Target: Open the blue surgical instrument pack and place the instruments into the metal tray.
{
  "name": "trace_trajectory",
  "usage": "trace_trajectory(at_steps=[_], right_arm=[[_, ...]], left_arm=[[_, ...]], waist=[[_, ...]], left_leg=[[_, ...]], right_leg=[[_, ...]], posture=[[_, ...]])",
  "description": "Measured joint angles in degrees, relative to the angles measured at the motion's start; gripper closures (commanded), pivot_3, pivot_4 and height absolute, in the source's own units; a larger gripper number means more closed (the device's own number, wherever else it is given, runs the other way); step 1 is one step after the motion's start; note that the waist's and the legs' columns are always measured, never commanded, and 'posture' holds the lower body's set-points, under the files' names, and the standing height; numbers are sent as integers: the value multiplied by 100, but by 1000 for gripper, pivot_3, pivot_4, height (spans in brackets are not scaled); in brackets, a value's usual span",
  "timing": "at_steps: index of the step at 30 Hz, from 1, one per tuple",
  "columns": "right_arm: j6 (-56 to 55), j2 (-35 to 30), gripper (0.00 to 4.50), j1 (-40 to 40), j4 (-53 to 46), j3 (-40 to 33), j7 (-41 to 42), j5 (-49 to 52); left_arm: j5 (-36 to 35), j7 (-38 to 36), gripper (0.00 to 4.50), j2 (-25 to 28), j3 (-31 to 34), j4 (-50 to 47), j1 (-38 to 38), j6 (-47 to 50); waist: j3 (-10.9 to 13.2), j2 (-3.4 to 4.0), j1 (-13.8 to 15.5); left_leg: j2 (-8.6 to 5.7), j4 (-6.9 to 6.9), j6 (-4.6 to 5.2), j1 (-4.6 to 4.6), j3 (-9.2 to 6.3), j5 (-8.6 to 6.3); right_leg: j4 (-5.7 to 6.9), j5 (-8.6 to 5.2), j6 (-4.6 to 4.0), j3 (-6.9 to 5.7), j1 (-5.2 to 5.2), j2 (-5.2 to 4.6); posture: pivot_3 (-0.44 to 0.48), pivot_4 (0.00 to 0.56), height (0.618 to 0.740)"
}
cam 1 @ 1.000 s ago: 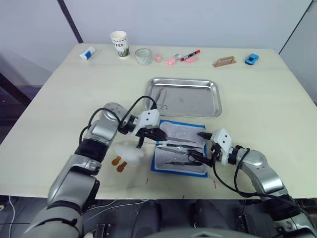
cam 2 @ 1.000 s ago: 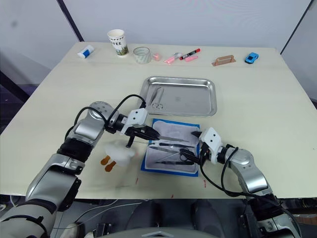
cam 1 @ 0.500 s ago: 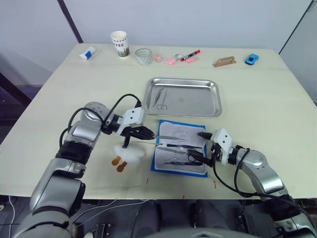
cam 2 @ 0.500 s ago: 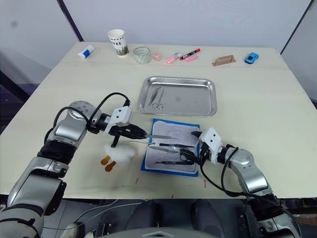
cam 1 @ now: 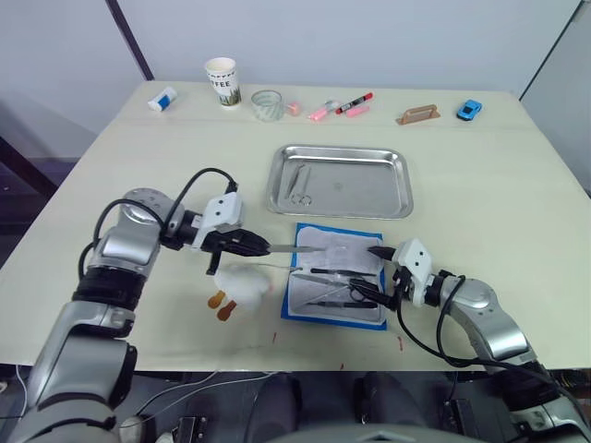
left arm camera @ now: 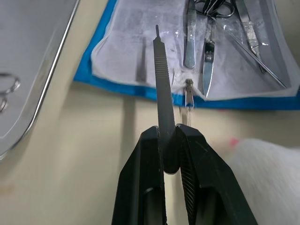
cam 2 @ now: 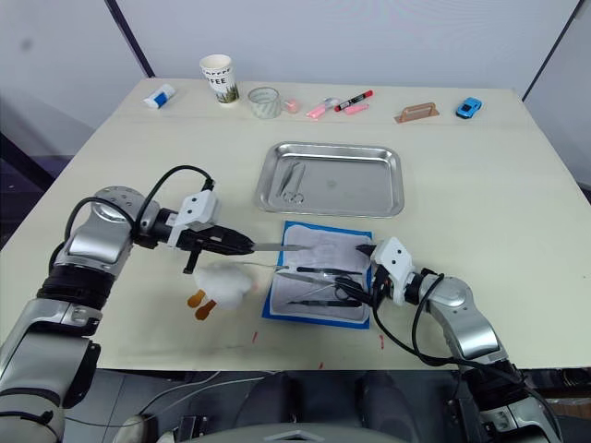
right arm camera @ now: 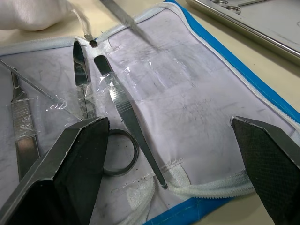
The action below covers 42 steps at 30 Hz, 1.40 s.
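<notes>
Steel handle is pinched in my left end effector, beside the pack's left edge; my right end effector hangs spread over the pack.

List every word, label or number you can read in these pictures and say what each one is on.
"COFFEE", partly legible, on the paper cup at the far edge of the table.
The label on the small white bottle with a blue cap: too small to read.
Any marks on the marker pens: too small to read.
No readable text on the open blue surgical instrument pack, the metal tray or the instruments.
</notes>
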Motion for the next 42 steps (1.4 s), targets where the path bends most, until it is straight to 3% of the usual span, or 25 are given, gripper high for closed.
trace_trajectory(at_steps=[6,15,16,20,24,30,34,42], right_arm=[[-1,-21,0,3,0,-7,15,0],[-4,-41,0,-54,22,43,57,0],[-4,-41,0,-55,22,44,56,0],[-62,-72,0,-15,32,-5,71,4],[-127,-70,0,8,34,-5,100,6],[-197,-75,0,34,48,-12,108,13],[-252,-79,0,32,90,-26,133,14],[-288,-84,0,22,108,-26,164,14]], left_arm=[[-324,211,4468,-63,297,-192,-81,627],[-466,2473,4468,-1109,503,-1010,-553,2739],[-465,2492,4468,-1116,503,-1015,-553,2752],[-311,3831,4468,-1803,581,-1169,-614,3456],[-241,4727,4468,-2289,714,-1200,-735,3969],[-134,5779,4468,-2848,836,-1197,-850,4288],[116,6862,4468,-3426,1029,-606,-1232,4330],[323,7762,4468,-3932,1168,536,-1669,4122]], waist=[[0,0,6],[-1,-2,-21],[-1,-2,-14],[-3,-6,16],[-2,-4,17],[-2,-4,18],[-2,-5,27],[-1,-4,22]], left_leg=[[0,0,0,0,-1,0],[-1,1,0,-1,-4,0],[-1,1,0,-1,-6,0],[-4,4,0,-1,-6,0],[-4,4,-1,-8,-12,0],[-6,5,-1,-8,-12,1],[-9,6,-1,-8,-14,1],[-10,5,-2,-11,-14,1]], right_leg=[[0,0,0,-2,0,-1],[0,1,2,-1,1,1],[0,1,2,-2,1,0],[1,2,3,-4,4,-6],[-1,2,3,-9,3,-5],[-2,2,3,-9,3,-7],[-2,2,3,-10,4,-7],[-5,2,4,-13,3,-8]], posture=[[0,150,718],[0,150,718],[0,150,718],[0,150,718],[0,150,718],[0,150,718],[0,150,718],[0,150,718]])
